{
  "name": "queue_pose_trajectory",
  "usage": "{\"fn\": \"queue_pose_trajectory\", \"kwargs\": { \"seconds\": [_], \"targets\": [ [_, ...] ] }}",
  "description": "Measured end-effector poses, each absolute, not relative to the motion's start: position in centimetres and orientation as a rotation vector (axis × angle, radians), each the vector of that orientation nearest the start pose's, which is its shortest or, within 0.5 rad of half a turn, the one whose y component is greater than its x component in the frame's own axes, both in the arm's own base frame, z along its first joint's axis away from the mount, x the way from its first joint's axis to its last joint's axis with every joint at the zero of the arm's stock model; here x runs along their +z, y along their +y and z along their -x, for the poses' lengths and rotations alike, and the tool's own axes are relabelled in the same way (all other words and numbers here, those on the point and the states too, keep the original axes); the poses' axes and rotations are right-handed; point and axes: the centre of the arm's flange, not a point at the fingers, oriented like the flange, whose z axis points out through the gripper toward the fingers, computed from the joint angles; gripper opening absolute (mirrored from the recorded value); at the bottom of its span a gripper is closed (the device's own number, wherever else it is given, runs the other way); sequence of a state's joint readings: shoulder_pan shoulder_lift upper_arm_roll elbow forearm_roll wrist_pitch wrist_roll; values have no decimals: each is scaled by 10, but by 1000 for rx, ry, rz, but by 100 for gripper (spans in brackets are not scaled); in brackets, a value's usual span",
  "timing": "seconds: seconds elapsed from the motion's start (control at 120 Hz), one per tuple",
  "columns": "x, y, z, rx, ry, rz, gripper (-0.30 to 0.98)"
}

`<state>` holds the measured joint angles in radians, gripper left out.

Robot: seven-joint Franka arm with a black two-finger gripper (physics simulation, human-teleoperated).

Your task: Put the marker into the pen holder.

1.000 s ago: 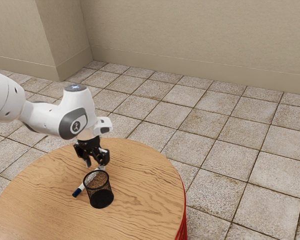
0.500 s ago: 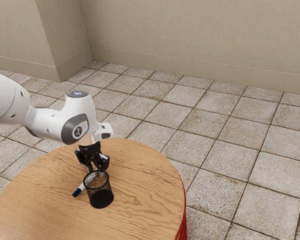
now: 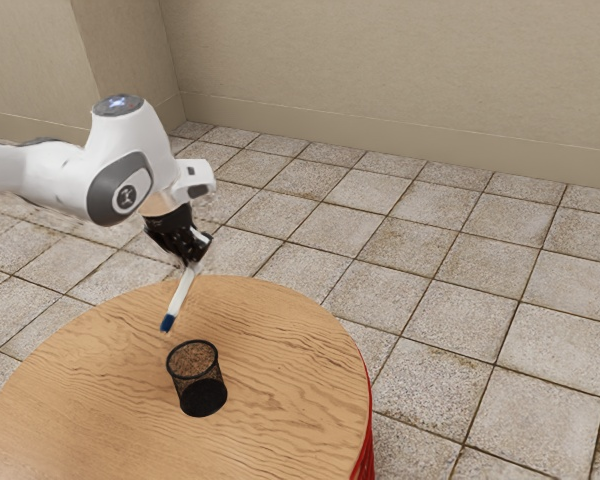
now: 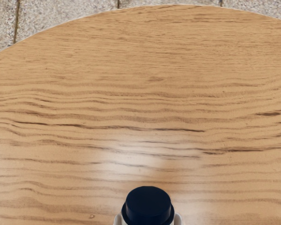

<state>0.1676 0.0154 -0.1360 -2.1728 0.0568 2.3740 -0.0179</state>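
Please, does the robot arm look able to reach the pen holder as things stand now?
Probably yes: the gripper, holding the marker by one end, hangs above the table, and I see no obstacle toward the upright pen holder.

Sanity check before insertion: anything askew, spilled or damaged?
Nothing spilled or visibly damaged. Pen holder stands upright on the table. Only mild oddity: marker hangs slanted from the end effector, blue end down.

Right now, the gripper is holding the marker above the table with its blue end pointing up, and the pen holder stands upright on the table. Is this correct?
Not completely: the blue end of the marker points down, as the exterior view shows. The gripper does hold it above the table, where the pen holder stands upright.
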Motion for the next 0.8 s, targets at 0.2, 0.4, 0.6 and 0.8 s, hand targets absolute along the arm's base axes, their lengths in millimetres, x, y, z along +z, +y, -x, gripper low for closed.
{"fn": "queue_pose_trajectory", "kwargs": {
  "seconds": [0.2,0.4,0.6,0.8],
  "targets": [
    [502,-24,-499,-467,42,3042,-10],
    [477,-41,-483,-355,40,3090,-10],
    [462,-49,-496,-294,40,3114,-10],
    [432,-49,-505,-207,24,3127,-10]
  ]
}}
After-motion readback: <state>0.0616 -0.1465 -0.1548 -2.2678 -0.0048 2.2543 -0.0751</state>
